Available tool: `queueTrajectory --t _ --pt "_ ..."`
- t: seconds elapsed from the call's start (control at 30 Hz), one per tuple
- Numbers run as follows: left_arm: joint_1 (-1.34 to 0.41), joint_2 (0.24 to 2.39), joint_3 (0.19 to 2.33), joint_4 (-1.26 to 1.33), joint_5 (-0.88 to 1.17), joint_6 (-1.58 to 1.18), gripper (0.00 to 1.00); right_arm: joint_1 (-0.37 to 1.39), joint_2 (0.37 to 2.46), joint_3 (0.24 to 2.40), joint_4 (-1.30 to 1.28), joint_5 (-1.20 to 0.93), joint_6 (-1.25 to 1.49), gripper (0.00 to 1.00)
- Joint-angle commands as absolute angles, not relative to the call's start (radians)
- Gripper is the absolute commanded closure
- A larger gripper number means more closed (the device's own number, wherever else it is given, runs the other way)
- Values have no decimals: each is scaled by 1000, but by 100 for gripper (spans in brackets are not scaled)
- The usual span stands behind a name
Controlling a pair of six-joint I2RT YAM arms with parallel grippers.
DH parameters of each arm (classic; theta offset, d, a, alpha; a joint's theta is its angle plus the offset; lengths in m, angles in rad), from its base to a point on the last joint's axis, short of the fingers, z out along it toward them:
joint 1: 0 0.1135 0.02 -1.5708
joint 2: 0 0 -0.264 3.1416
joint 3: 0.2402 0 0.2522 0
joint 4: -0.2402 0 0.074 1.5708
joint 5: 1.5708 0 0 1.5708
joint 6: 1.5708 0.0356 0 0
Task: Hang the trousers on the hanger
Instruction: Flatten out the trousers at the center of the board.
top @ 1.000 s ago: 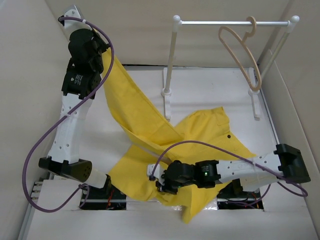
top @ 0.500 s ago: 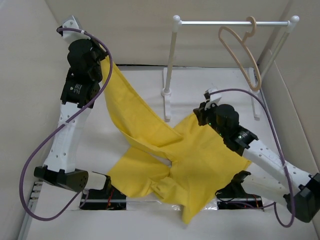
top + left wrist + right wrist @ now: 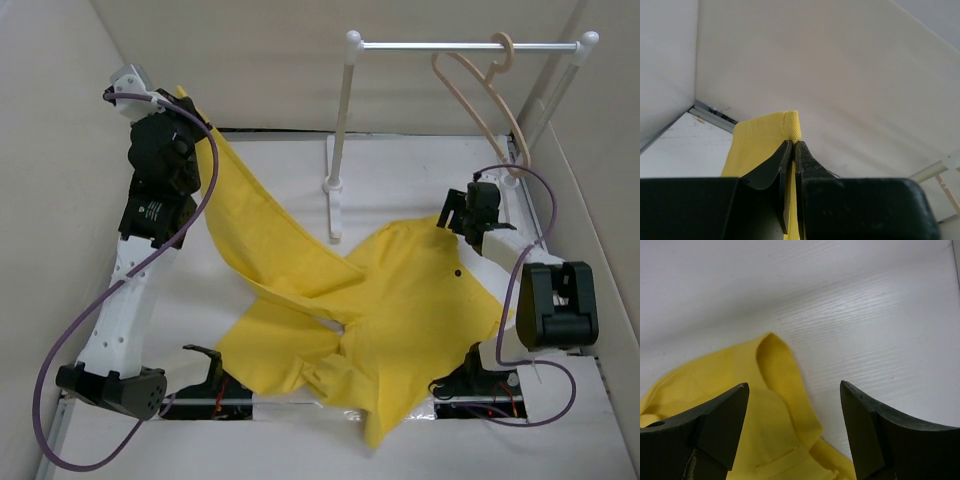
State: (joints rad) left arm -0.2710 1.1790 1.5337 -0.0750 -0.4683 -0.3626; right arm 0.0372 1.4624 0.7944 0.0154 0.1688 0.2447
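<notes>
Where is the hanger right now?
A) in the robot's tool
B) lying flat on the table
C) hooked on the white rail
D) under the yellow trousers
C: the hanger dangles by its hook from the white rail, up above the table.

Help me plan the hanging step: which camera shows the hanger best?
Top external: the hanger hangs whole by its hook on the white rail. The left wrist view shows at most a tan sliver at its right edge; the right wrist view shows none of it, only trousers.
</notes>
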Motion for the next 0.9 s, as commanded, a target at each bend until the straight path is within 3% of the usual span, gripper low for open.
queueTrajectory --t 0.0,0.23,0.33,0.37,0.4,0.47,0.53,0.73,0.87 --pt "-267 1146 1483 58 -449 -377 100 -3 1554 920 60 29 252 21" --pt "-267 1144 1419 112 -449 -356 100 -12 1726 966 95 -224 247 25" --pt "-267 1150 1390 136 -454 -350 100 -26 1721 944 127 -222 270 45" --pt "-267 1154 1387 138 -462 -350 100 -35 1710 931 138 -219 282 72" --pt "-267 1160 1390 140 -468 -347 100 -46 1697 916 152 -216 296 83" --pt "-267 1173 1391 146 -479 -344 100 -89 1631 853 205 -189 351 96" --pt "-267 1181 1393 147 -495 -345 100 -123 1570 807 241 -135 403 100" --pt "-239 1192 1419 97 -688 -324 100 -279 1393 721 241 -23 488 100" --pt "-85 1161 1344 38 -579 -435 100 -311 1379 684 299 21 560 100"
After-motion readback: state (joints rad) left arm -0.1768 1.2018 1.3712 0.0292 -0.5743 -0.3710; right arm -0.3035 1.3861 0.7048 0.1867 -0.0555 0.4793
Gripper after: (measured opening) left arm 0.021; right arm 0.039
